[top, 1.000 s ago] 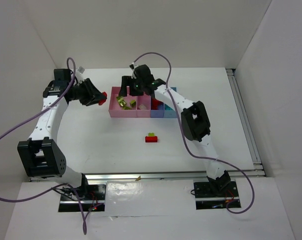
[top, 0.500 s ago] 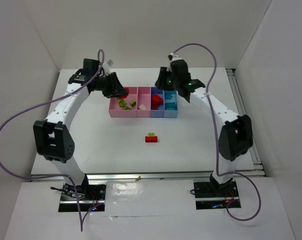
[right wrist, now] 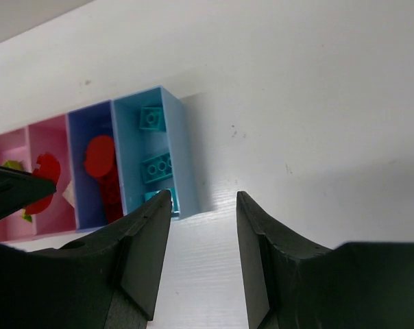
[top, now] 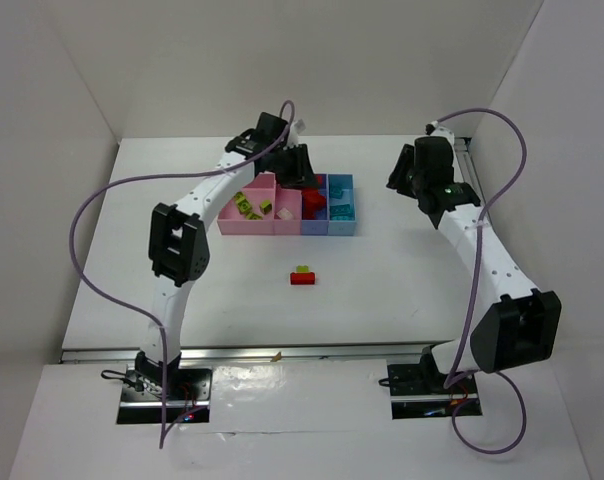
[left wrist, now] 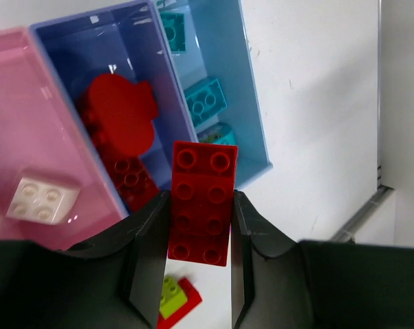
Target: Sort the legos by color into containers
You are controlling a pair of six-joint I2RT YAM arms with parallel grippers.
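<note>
The containers [top: 244, 226] form a row at the back centre: two pink, a dark blue bin [left wrist: 63, 62], a light blue bin [left wrist: 251, 130]. My left gripper [top: 300, 170] hovers over the dark blue bin, shut on a long red lego [left wrist: 201, 205]. Red legos [left wrist: 118, 123] lie in that bin, teal legos [left wrist: 205, 103] in the light blue one, and a whitish lego [left wrist: 41, 199] in a pink one. Yellow-green legos [top: 247, 206] fill the far-left pink bin. My right gripper [top: 400, 180] is to the right of the row, open, with nothing between its fingers [right wrist: 149, 240].
A red lego with a yellow-green one stacked on it [top: 303, 275] sits on the white table in front of the bins. A metal rail [top: 487, 230] runs along the table's right edge, another [top: 282, 351] along the front. White walls enclose the back and sides.
My left arm swung right from left of the bins to above the dark blue bin, carrying the red lego. My right arm pulled away from the bins to the right, its jaws narrower.
</note>
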